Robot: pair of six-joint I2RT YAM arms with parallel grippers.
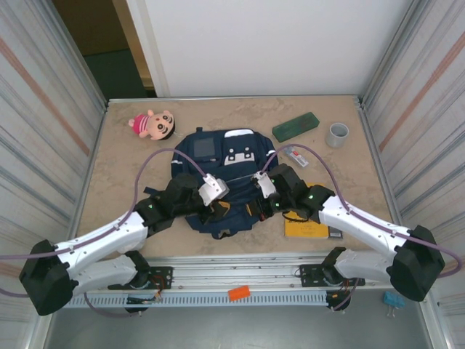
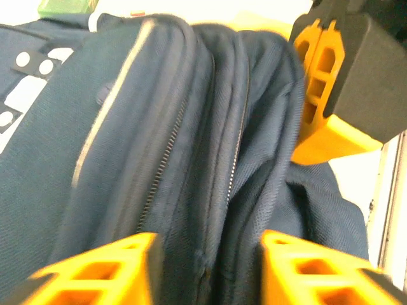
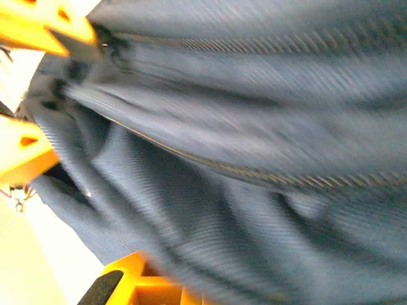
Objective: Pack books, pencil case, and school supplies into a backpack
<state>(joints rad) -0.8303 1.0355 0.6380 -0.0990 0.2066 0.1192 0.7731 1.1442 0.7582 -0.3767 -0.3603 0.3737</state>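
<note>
So the backpack is lying flat in the middle of the desk, and both arms are bunched up over its near end. The left gripper is partly open. In the left wrist view its two orange fingers sit well apart at the bottom with the navy folds and two zipper lines of the backpack running up between them. It's not clamped on anything as far as I can see.

The right gripper is right next to it, also on the near edge of the bag. From the left wrist view it shows up top right, pressed against the fabric. Honestly I can't tell whether it's open or pinching something. The right wrist view is mostly blurry blue cloth and a zipper, very close up.

Nothing looks packed so far:
- The yellow book is on the desk just right of the bag's near corner, partly under the right arm.
- The green pencil case is at the far right, lying at an angle.
- The little white-and-red stick is between the pencil case and the bag.
- A grey cup stands right of the pencil case.
- A pink plush doll lies at the far left.
</note>
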